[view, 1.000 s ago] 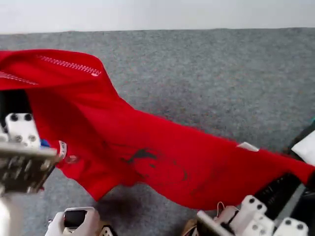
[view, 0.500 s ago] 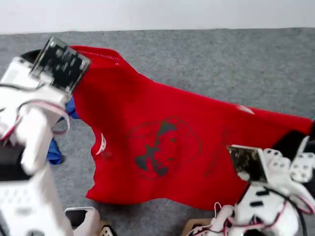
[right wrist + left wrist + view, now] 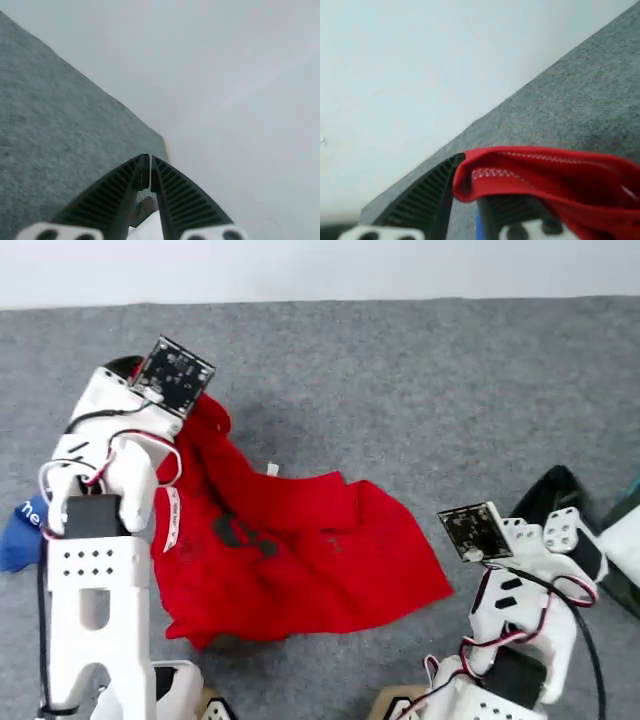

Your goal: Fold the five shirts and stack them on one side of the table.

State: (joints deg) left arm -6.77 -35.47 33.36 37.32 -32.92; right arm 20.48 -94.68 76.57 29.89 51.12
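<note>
The right gripper (image 3: 150, 159), nearest, has its jaws pressed together on nothing, above the table (image 3: 450, 390) at its right side. The red shirt (image 3: 300, 550) lies crumpled left of centre, with one hem held up and pinched tight in the left gripper (image 3: 466, 182) farther back; a blue cloth (image 3: 18, 540) lies at the left edge, beside that arm

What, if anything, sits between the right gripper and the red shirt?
Nothing visible does. The right gripper is shut and empty. In the high view, bare grey table lies between that arm and the shirt. The left gripper is clamped on the shirt's hem.
</note>
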